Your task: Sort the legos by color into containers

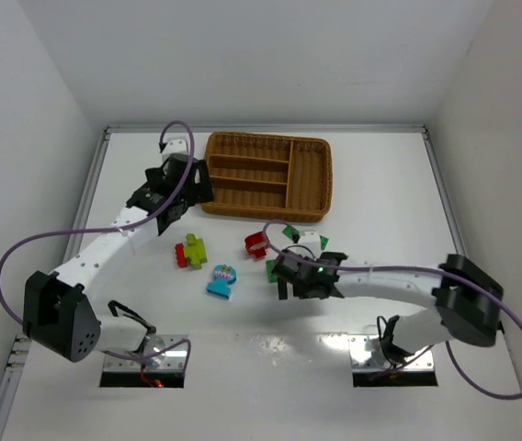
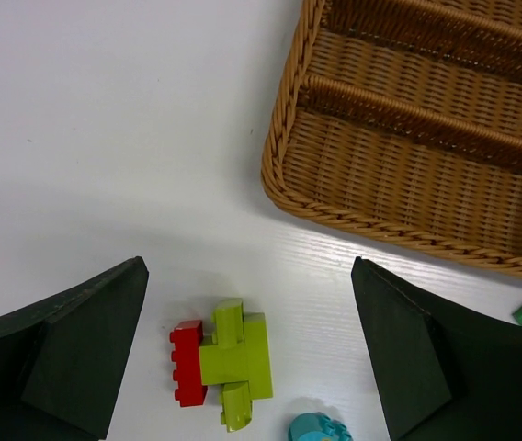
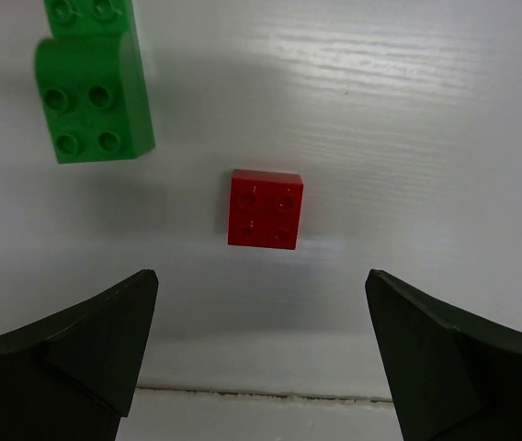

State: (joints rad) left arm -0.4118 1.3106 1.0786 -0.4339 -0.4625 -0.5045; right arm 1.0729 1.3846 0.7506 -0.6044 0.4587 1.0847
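1. The legos [image 1: 221, 281] lie loose on the white tabletop [image 1: 380, 202], on the near side of the wicker tray [image 1: 266, 217]. We see no brick in its compartments, so we judge the sorting has barely begun.
2. The red square brick [image 3: 265, 209] sits studs-up below the right gripper [image 3: 261, 276], between its fingers and a little ahead of the tips. In the top view that gripper hides it.
3. The right gripper is released, its jaws spread wide, and it holds nothing. We take the step in hand to be picking up this brick.
4. To do it well, we would bring the gripper forward until the brick is centred. Then we would square the fingers to two flat sides, descend low and clench below the studs.
5. The green brick [image 3: 94, 96] lies near, off to one side. A straight descent should keep a finger from nudging it.
6. Further left, a lime brick [image 2: 235, 360] touches a small red brick [image 2: 187, 362]. They lie below the left gripper [image 2: 247, 266], which is also released and empty, beside the tray's corner.
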